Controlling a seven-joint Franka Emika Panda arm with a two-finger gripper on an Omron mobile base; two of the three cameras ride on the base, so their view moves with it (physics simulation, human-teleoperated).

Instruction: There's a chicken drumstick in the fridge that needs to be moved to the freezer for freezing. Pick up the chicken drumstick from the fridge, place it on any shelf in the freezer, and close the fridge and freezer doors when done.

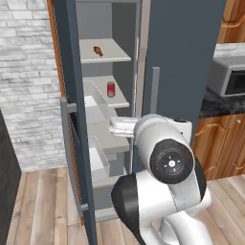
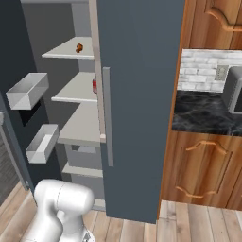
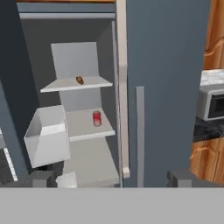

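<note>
I am facing a tall grey fridge [image 1: 184, 57] whose left compartment is standing open while its right door [image 2: 142, 94] is sitting shut, a long vertical handle [image 2: 107, 116] running down that door's left edge. The open door [image 1: 72, 119] is swinging out to my left; the right base view is showing two grey door bins [image 2: 27, 90] on its inner face, which the left base view is catching only edge-on behind the door's slab. The left base view is giving me my own arm [image 1: 167, 167] bulking up in front of the lower shelves, and a microwave [image 1: 228, 76] sitting on the dark bench [image 1: 215, 103] to the right, above wooden cabinets [image 2: 203, 165].

Inside, the shelves are stepping upward. The chicken drumstick [image 3: 79, 80] is lying on the top shelf [image 3: 76, 84], near the middle, well clear of the walls. One shelf lower a red can [image 3: 96, 118] is standing upright toward the right side, close to the shut door's edge.

My hand [image 3: 109, 177] is hanging back outside the opening, its fingertips [image 3: 41, 177] standing wide apart and gripping nothing. The gap between the open door and the shut door's edge is leaving free room straight ahead toward the shelves.
</note>
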